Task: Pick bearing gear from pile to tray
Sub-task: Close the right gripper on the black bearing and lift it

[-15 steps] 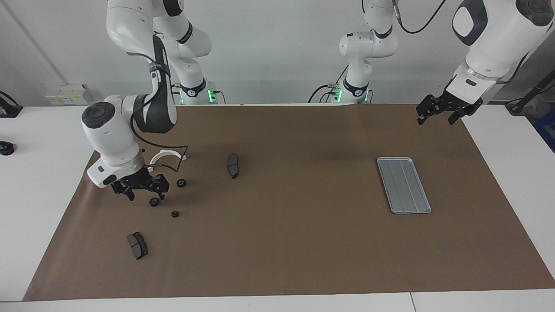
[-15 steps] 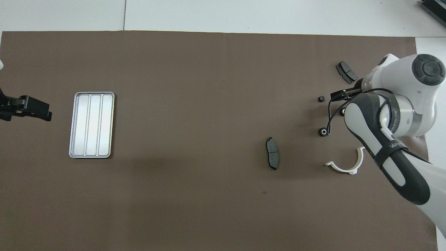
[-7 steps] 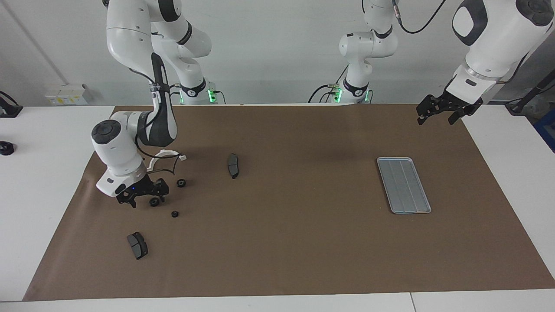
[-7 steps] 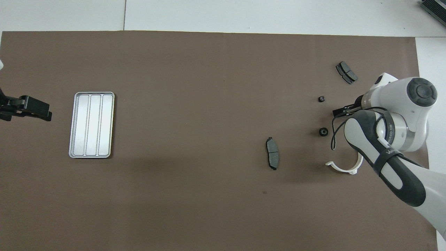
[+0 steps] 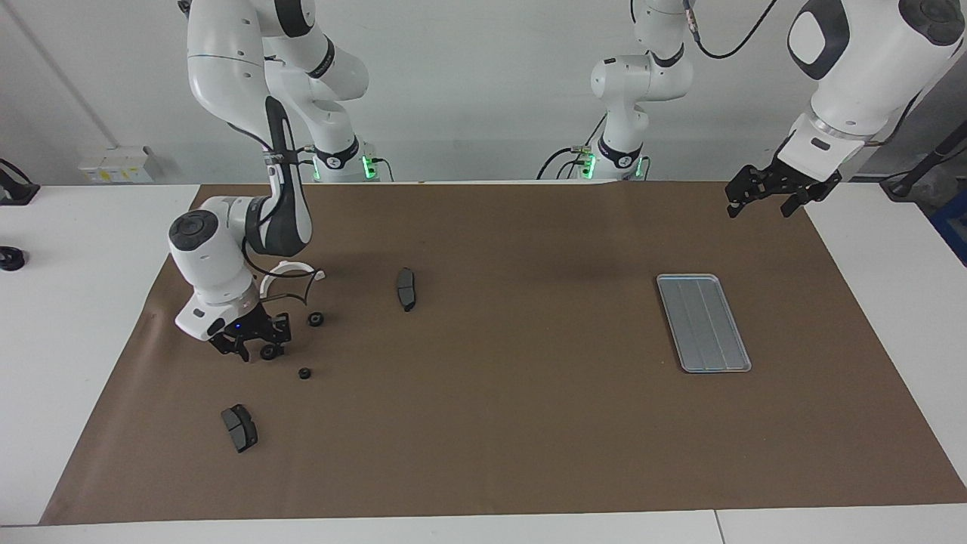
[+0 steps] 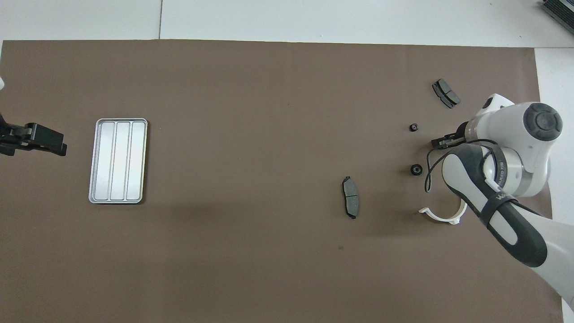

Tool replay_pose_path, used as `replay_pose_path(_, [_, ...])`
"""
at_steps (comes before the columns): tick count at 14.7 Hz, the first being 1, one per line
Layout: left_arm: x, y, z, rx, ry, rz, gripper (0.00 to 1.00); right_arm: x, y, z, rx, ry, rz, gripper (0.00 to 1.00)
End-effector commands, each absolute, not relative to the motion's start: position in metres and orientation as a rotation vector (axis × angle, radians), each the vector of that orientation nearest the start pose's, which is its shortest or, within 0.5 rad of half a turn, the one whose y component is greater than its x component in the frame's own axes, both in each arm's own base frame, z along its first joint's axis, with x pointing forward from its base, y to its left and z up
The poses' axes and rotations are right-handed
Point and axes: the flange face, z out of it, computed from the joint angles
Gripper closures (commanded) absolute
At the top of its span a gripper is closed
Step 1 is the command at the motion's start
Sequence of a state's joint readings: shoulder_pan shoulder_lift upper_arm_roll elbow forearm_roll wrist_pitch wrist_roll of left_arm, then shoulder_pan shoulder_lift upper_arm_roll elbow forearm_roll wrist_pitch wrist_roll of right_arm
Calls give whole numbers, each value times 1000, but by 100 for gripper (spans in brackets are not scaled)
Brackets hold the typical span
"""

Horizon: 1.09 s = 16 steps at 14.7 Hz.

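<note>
White-walled room; white table covered by a brown mat (image 5: 498,423).

Facing view, going up from the lower edge of the frame. Lower left: a dark grey brake pad (image 5: 239,428) flat on the mat. Above it, a small black round piece (image 5: 304,373) lying alone. Just above that, the right gripper (image 5: 255,346) is low at the mat with a second black round piece (image 5: 268,352) at its fingertips; I cannot tell whether the fingers have closed on it or whether it is off the mat. A third round piece (image 5: 316,319) sits apart, toward centre. White half-ring bracket (image 5: 291,272) lies just above the gripper, partly hidden by the wrist. Second brake pad (image 5: 406,289) left of centre.

Right of centre: the silver tray (image 5: 704,323), ridged, holding nothing, well apart from the pile.

Upper right: the left gripper (image 5: 764,195) waits in the air over the mat's corner, jaws spread, holding nothing.
</note>
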<state>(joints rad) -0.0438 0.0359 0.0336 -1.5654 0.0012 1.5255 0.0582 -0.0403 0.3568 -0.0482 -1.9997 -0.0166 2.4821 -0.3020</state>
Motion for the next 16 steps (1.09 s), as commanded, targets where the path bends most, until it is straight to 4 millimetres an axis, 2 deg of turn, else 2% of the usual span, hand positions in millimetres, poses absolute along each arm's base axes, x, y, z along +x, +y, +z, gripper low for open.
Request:
replay_pose_path(1, [552, -3, 604, -3116, 105, 113, 0, 610, -51, 292, -3137, -326, -214, 38])
replay_pose_path(6, [551, -2, 607, -3117, 103, 106, 0, 606, -51, 288, -3134, -331, -198, 42])
replay_pose_path(7, [552, -1, 610, -3117, 103, 87, 0, 605, -51, 288, -3133, -334, -196, 49])
replay_pose_path(9, [556, 1, 618, -3125, 108, 30, 0, 606, -50, 289, -3133, -334, -198, 73])
replay_pose_path(10, [557, -3, 618, -3123, 120, 34, 0, 607, -48, 289, -3133, -334, -198, 94])
replay_pose_path(11, [557, -16, 621, -3119, 153, 32, 0, 607, -46, 290, -3132, -331, -196, 100])
replay_pose_path(12, [558, -16, 624, -3117, 155, 22, 0, 609, -46, 292, -3133, -327, -196, 100])
replay_pose_path(14, [557, -18, 626, -3122, 160, 29, 0, 614, -43, 307, -3129, -306, -171, 100])
replay_pose_path(15, [555, -17, 629, -3125, 158, 20, 0, 619, -41, 326, -3126, -272, -140, 100])
replay_pose_path(16, [554, -15, 629, -3125, 151, 24, 0, 624, -31, 349, -3119, -244, -100, 100])
